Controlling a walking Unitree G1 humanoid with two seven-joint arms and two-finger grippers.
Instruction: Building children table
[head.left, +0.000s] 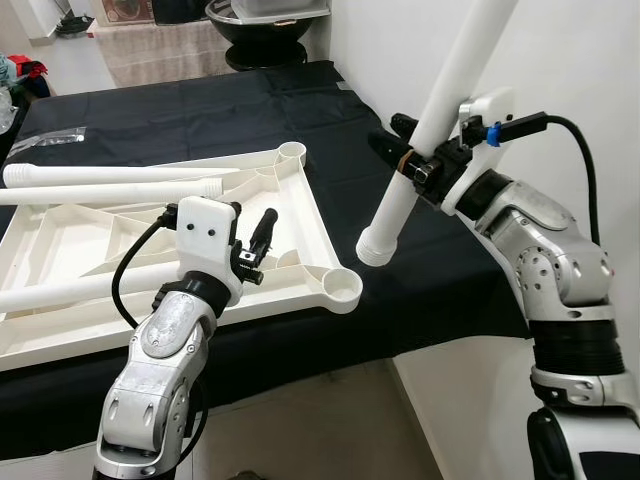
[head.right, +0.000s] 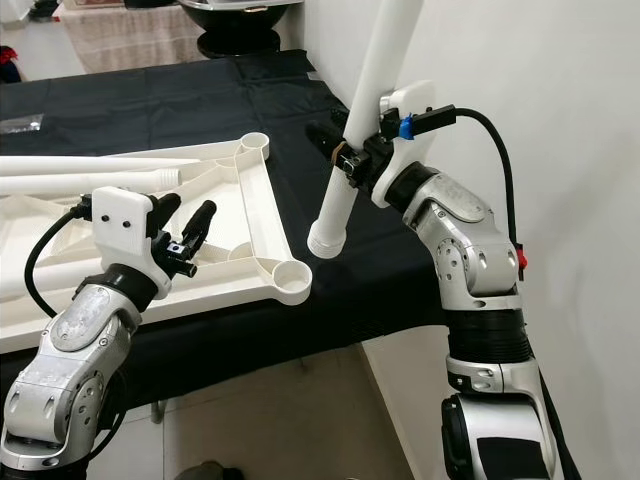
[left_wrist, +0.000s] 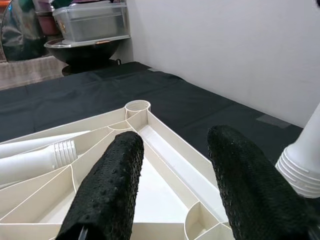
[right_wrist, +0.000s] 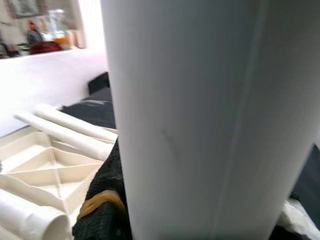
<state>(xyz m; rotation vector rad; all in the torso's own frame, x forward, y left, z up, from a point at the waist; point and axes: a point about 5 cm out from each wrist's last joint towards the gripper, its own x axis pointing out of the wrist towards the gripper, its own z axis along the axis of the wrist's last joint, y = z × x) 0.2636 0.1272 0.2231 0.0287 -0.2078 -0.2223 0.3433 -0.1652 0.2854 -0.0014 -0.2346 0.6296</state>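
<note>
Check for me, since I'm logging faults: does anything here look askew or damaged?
No damage shows. The tabletop lies upside down on the black cloth, near corner socket past the edge. The right gripper holds one leg tilted, its end beside that socket. Other legs lie loose across the tabletop.

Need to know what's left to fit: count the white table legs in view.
4: one leg clamped in the right gripper above the black cloth; three lying across the upturned tabletop, two at its far side, one nearer. Others may be hidden.
</note>
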